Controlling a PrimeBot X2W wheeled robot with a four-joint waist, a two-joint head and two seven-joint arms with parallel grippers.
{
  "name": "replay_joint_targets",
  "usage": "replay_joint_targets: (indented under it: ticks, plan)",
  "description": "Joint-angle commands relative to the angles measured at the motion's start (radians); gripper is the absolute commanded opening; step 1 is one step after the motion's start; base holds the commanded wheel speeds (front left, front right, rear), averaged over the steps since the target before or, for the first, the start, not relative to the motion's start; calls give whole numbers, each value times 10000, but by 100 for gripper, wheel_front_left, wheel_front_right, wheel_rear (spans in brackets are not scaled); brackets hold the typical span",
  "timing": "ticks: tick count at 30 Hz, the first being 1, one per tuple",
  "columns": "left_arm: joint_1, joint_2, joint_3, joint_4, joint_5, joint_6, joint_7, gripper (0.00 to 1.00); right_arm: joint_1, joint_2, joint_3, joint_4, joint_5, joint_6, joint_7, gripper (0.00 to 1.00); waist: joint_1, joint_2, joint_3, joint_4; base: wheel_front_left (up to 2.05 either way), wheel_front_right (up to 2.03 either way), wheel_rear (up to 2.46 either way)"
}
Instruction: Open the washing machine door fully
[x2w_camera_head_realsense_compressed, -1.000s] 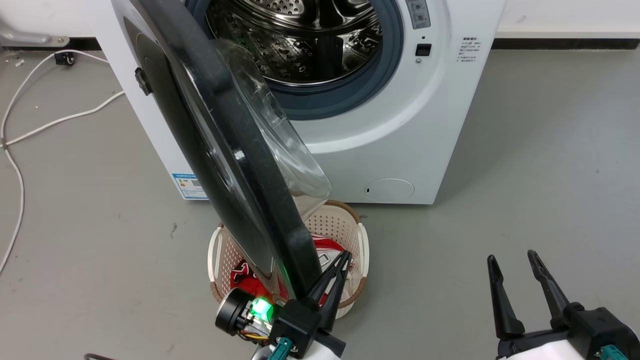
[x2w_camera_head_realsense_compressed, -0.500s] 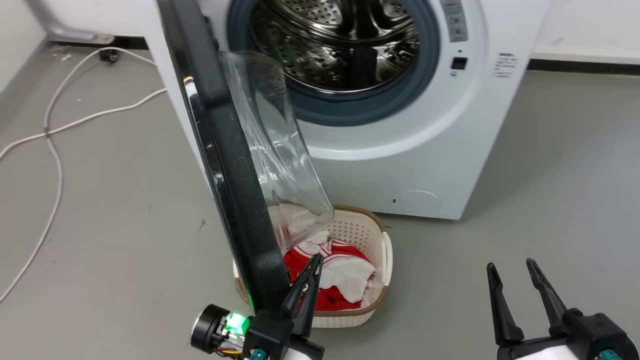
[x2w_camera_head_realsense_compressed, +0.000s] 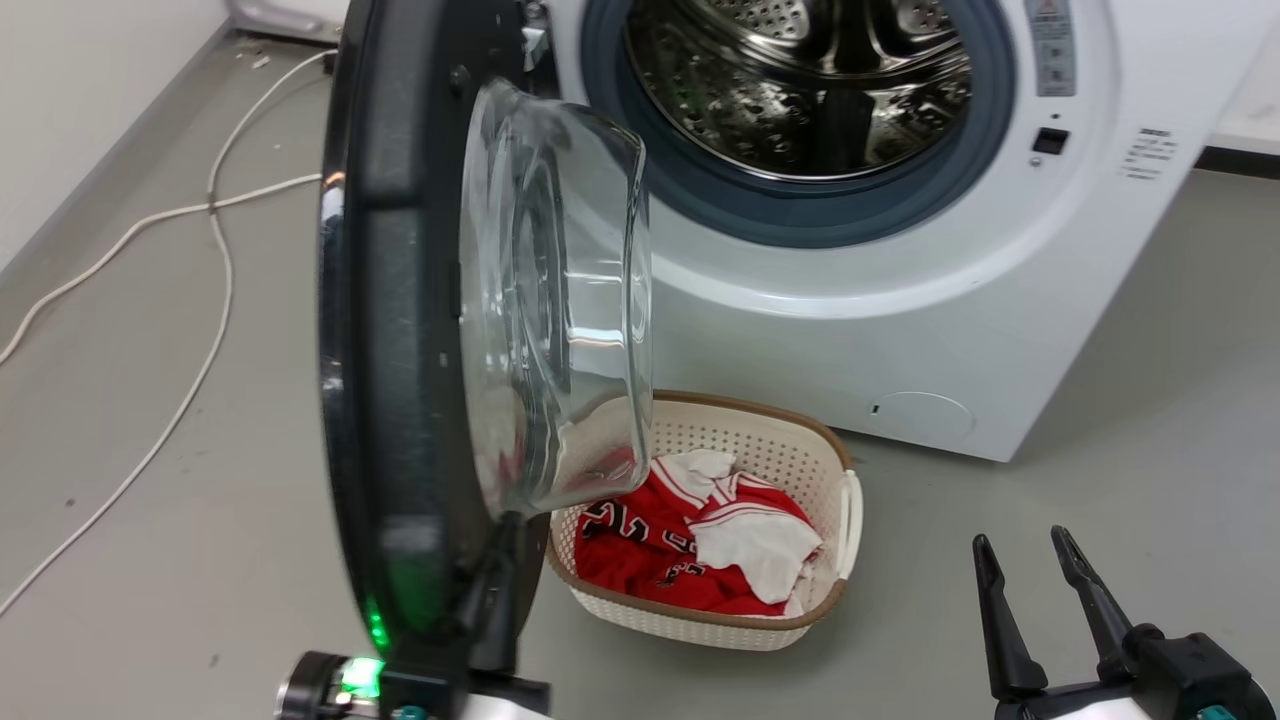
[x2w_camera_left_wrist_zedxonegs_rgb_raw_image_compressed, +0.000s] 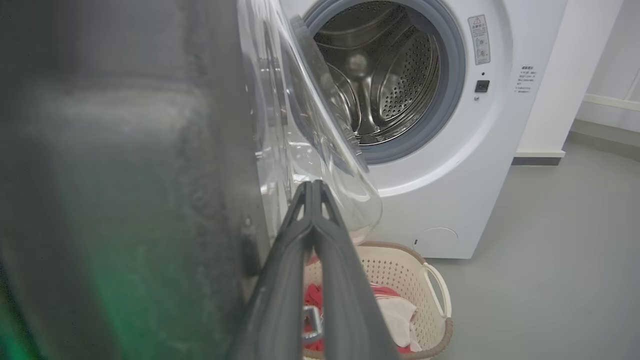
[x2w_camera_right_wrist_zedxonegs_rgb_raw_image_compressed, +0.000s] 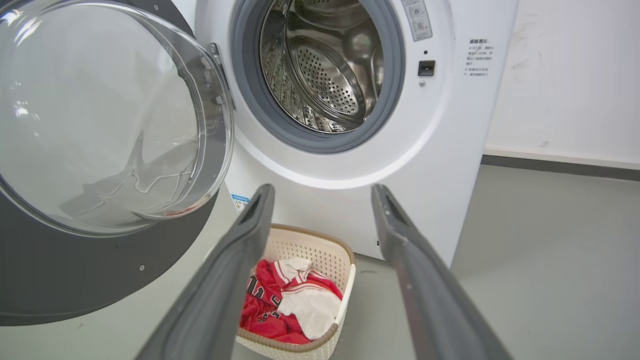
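The washing machine (x2w_camera_head_realsense_compressed: 900, 330) is white, with its steel drum (x2w_camera_head_realsense_compressed: 800, 80) exposed. The washing machine door (x2w_camera_head_realsense_compressed: 390, 330) stands swung out to the left, nearly edge-on in the head view, its clear glass bowl (x2w_camera_head_realsense_compressed: 550, 300) bulging toward the machine. My left gripper (x2w_camera_head_realsense_compressed: 500, 545) is shut, fingers pressed together, lying along the door's inner face below the bowl. In the left wrist view the left gripper (x2w_camera_left_wrist_zedxonegs_rgb_raw_image_compressed: 312, 186) points up beside the black door (x2w_camera_left_wrist_zedxonegs_rgb_raw_image_compressed: 125, 200). My right gripper (x2w_camera_head_realsense_compressed: 1035, 560) hangs open and holds nothing, well right of the door. The right wrist view shows the right gripper (x2w_camera_right_wrist_zedxonegs_rgb_raw_image_compressed: 322, 192), the door (x2w_camera_right_wrist_zedxonegs_rgb_raw_image_compressed: 75, 280) and its hinge (x2w_camera_right_wrist_zedxonegs_rgb_raw_image_compressed: 217, 75).
A cream laundry basket (x2w_camera_head_realsense_compressed: 810, 440) with red and white clothes sits on the grey floor in front of the machine, under the door's swing. A white cable (x2w_camera_head_realsense_compressed: 200, 330) trails over the floor at the left, near a wall (x2w_camera_head_realsense_compressed: 80, 100).
The head camera has turned left. The door has swung further open, away from the machine, with my left gripper following on its inner side. The right gripper has stayed open but moved a little.
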Motion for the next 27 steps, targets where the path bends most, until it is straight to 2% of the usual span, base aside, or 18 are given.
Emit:
replay_joint_targets:
  ticks: [1, 5, 14, 20, 27]
  plan:
    - [108, 84, 226, 1, -60, 89, 28, 0, -86, 17, -13, 0, -49, -5, -18, 100, 0, -1, 76, 150, 0, 0, 0]
    - [176, 160, 1020, -18, -206, 221, 29, 0, -128, 17, 34, 2, -128, -5, -18, 100, 0, -1, 174, 392, 0, 0, 0]
    - [-268, 447, 3046, 248, -418, 166, 27, 0, -311, 16, 11, -64, -323, -5, -18, 100, 0, -1, 533, 625, 0, 0, 0]
    - [-931, 525, 4110, 806, -421, -107, 27, 0, -558, 16, 151, -14, -497, -5, -18, 100, 0, -1, 882, 496, 0, 0, 0]
    - [-1770, 760, 5604, 1441, -518, -226, 27, 0, -856, 16, 128, 13, -703, -7, -18, 100, 0, -1, 1315, 143, 0, 0, 0]
